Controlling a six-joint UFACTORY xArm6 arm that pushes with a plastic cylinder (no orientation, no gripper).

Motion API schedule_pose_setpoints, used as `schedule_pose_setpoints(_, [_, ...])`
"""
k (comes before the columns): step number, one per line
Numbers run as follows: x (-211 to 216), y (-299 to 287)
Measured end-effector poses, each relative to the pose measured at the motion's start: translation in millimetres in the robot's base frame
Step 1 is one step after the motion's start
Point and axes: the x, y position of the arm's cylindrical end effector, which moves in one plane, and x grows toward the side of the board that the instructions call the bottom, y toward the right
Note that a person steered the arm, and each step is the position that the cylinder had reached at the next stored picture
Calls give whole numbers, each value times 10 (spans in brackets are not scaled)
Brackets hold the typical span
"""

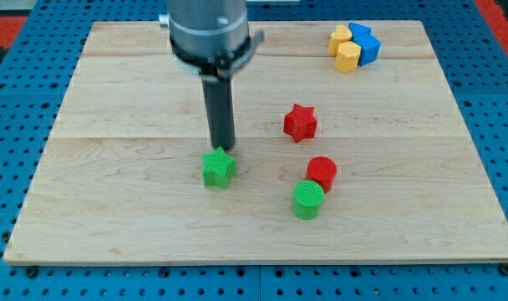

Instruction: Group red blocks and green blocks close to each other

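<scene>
A green star block point(219, 169) lies a little left of the board's middle. My tip point(224, 149) stands right at its top edge, touching or nearly touching it. A red star block point(301, 122) lies to the right of the rod. A red cylinder point(322, 173) lies below the red star, and a green cylinder point(308, 200) sits against its lower left side.
The wooden board point(112, 184) lies on a blue pegboard table. A tight cluster of yellow blocks point(346, 52) and blue blocks point(366, 45) sits at the board's top right corner. The arm's grey body point(208, 29) hangs over the top middle.
</scene>
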Motion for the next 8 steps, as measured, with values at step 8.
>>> schedule_pose_setpoints(8, [-879, -89])
